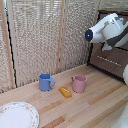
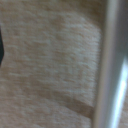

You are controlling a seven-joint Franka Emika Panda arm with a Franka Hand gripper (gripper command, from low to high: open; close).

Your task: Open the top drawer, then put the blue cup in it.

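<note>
The blue cup (image 1: 46, 82) stands upright on the wooden table, handle toward the exterior view's right. My arm (image 1: 107, 29) hangs high at the exterior view's right, far from the cup, in front of the dark brown dresser (image 1: 114, 64). It covers most of the top drawer (image 1: 101, 16). A thin silver bar handle (image 1: 107, 59) shows on the front below the arm. The exterior view hides the gripper's fingers. The wrist view is blurred: a beige surface, a silver bar (image 2: 113, 65), and a dark sliver at one edge that may be a finger (image 2: 1, 50).
A pink mug (image 1: 78, 83) stands near the blue cup, with a small orange object (image 1: 65, 92) lying between them. A patterned plate (image 1: 17, 115) sits at the front on the exterior view's left. Woven screens (image 1: 45, 35) close off the back.
</note>
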